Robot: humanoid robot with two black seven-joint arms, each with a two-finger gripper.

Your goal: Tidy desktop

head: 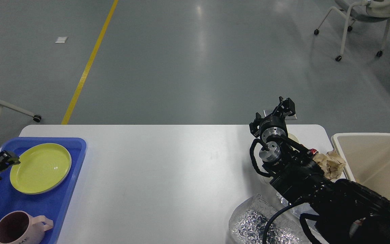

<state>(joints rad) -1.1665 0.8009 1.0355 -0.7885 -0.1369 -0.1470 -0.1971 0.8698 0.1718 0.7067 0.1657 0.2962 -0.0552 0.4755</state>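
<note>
The desktop (pixel 168 176) is sitting right in the middle of the view, white and a bit glossy, running from the lower left across to the bin on the right. At about 9 o'clock a blue tray (pixel 46 206) is resting on its left end, with a yellow plate (pixel 40 168) lying flat on top of a greenish one that is just peeking out underneath. A pink mug (pixel 20 227) is standing upright in the tray at roughly 8 o'clock. The left gripper (pixel 7 158) is hovering just beside the plate's left rim; honestly I can't tell if its fingers are apart or together.

Over at 3 o'clock the right gripper (pixel 284 106) is poking up past the far edge of the table, too dark and end-on to read. Crumpled brown paper (pixel 332 164) is lying beside the beige bin (pixel 371 159). A crinkly silver foil bag (pixel 254 225) is sitting at 5 o'clock near the front edge.
</note>
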